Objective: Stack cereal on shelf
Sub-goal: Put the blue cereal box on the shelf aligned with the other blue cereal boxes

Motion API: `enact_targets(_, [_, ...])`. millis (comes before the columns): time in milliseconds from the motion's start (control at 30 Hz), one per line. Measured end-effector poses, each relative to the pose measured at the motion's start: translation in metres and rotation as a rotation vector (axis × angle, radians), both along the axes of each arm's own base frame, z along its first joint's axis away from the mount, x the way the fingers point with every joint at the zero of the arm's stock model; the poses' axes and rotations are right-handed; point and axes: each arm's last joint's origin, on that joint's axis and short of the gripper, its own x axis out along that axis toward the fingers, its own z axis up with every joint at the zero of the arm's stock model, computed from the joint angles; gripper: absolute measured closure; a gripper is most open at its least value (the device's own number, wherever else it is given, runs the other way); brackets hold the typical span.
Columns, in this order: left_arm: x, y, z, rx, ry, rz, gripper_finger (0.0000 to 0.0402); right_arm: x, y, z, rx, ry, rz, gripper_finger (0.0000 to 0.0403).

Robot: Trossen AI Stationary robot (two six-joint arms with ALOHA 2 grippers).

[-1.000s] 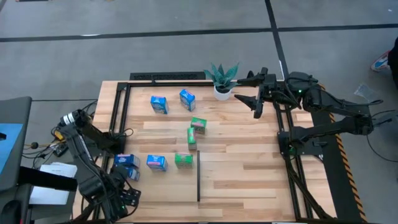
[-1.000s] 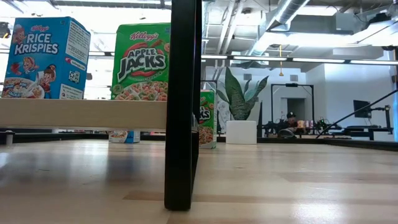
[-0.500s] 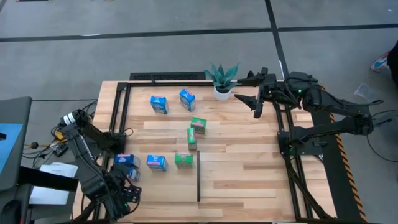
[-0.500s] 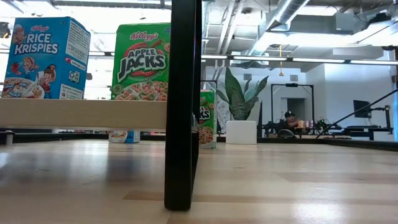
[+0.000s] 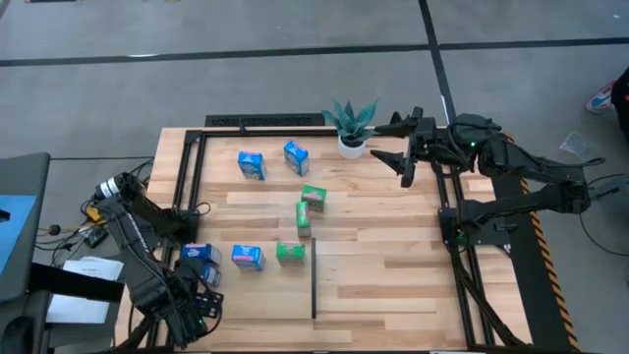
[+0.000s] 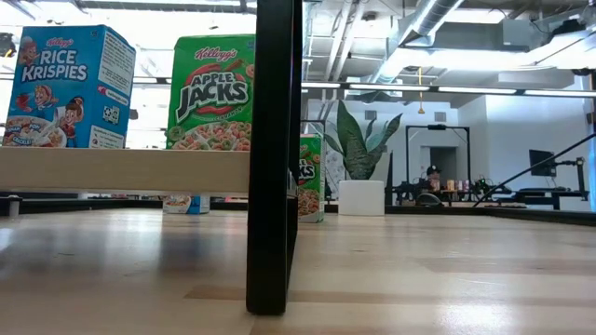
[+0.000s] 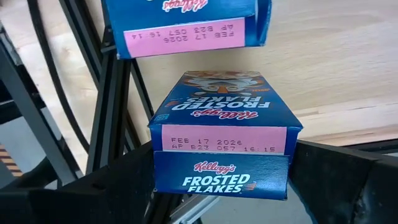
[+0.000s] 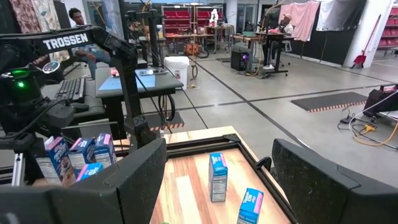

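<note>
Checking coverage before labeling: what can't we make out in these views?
- Low view: black post hides most of the far Apple Jacks box.
- Left wrist view: Frosted Flakes box sits between the left pincer; contact unclear.
- High view: box print too small to read.

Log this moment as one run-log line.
left gripper: around Frosted Flakes box | right gripper: open, beside plant

Robotics workshop, concrete floor (image 8: 298, 81), workbenches (image 8: 149, 78), red storage bins (image 8: 180, 14)
</note>
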Motion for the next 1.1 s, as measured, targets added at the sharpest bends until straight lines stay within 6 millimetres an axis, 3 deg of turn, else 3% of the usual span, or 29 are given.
enact_targets(1100, [0.006,-0.007,-0.013,0.025,0.064,0.003,0.0086,0.0,0.0,0.0,0.002,-0.005,0.0,0.0085])
